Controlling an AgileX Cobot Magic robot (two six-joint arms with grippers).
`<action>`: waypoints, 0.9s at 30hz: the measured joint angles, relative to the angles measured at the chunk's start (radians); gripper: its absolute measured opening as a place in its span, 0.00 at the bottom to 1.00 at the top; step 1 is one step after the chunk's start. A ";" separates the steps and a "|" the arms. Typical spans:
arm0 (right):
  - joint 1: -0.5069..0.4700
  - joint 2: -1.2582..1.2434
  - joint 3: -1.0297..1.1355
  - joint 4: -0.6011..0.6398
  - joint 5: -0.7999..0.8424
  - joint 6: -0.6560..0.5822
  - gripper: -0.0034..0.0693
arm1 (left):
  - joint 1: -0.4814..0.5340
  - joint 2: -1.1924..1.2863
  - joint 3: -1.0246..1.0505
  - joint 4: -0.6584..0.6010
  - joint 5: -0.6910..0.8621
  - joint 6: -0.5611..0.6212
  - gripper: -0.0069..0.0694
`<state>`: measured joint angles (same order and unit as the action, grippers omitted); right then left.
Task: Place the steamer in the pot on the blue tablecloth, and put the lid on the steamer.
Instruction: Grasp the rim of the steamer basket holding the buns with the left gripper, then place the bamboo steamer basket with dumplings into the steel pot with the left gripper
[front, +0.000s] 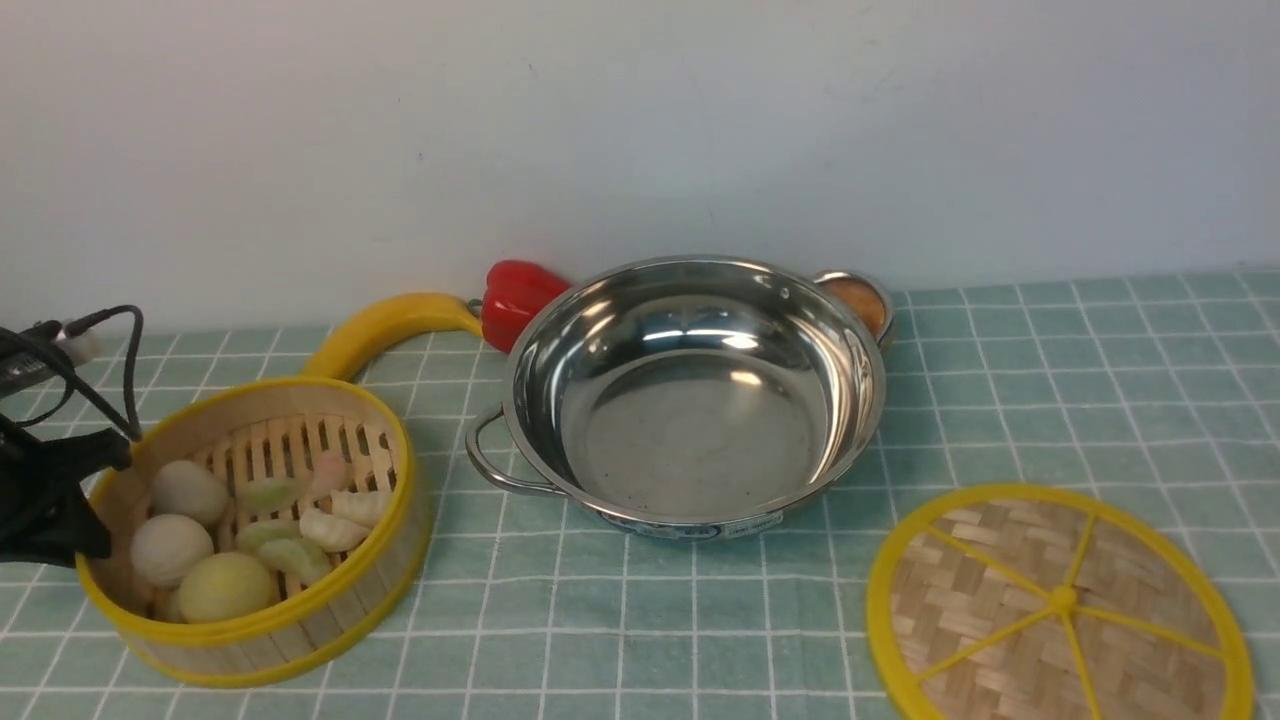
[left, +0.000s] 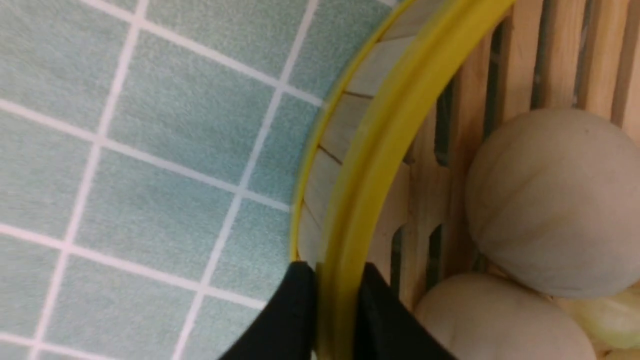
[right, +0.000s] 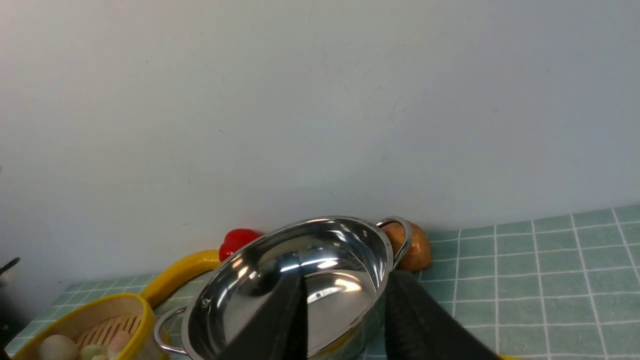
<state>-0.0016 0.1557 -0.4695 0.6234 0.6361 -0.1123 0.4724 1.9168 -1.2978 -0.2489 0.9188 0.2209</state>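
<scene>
Steamer (front: 300, 625) sits on blue tablecloth (front: 1050, 400), left of pot (front: 600, 330), not in it. Your left gripper (left: 334, 272) pinches yellow rim, one finger inside, one outside. Grip looks tight, but view is too close to be sure. Right gripper (right: 347, 280) apart, empty. Basket likely light and stiff, but buns (front: 190, 492) may roll. Hold rim, keep it level.

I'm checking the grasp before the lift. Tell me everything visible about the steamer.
The steamer is a round basket with bamboo-slat walls, a slatted floor and yellow plastic rims. Uncovered, it sits on the blue tablecloth, left of the pot, holding buns and dumplings. The left tool pinches its rim, one finger inside, one outside.
</scene>
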 joint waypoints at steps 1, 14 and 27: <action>0.000 0.000 0.000 0.001 0.000 0.000 0.38 | 0.000 -0.005 -0.018 0.013 0.017 0.000 0.18; 0.000 0.000 0.000 0.001 0.027 0.000 0.38 | -0.016 -0.072 -0.481 0.002 0.286 -0.039 0.20; 0.000 0.000 0.000 0.001 0.062 0.000 0.38 | -0.503 0.030 -0.563 -0.034 0.262 -0.117 0.20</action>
<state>-0.0016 0.1557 -0.4695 0.6249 0.6985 -0.1123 -0.0310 1.9466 -1.8609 -0.2826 1.1804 0.1040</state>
